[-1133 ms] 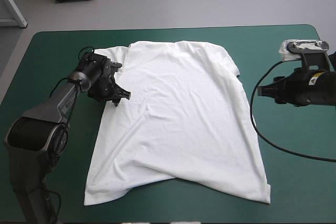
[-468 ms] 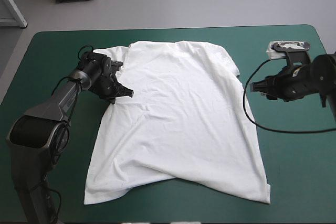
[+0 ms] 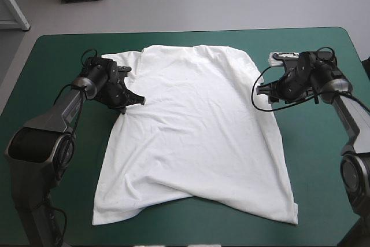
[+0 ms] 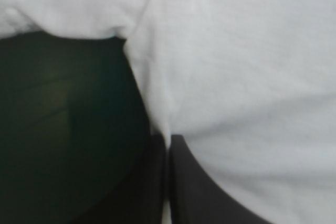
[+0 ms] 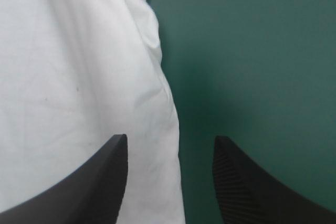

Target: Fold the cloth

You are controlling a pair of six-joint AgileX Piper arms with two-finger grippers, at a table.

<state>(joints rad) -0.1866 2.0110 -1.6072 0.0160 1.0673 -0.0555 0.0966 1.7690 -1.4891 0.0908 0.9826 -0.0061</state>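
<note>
Pinching the T-shirt (image 3: pixel 196 131), the left gripper (image 3: pixel 139 101) sat clamped; the right gripper (image 5: pixel 170 142), open astride the other edge, needed a square bite.

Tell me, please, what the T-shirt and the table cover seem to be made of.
T-shirt: thin, soft, matte fabric, probably a cotton knit; it lies in shallow creases and folds. Teal-green cover: a smooth, matte sheet, perhaps rubber or vinyl; it lies flat without wrinkles, but the exact material is uncertain.
</note>
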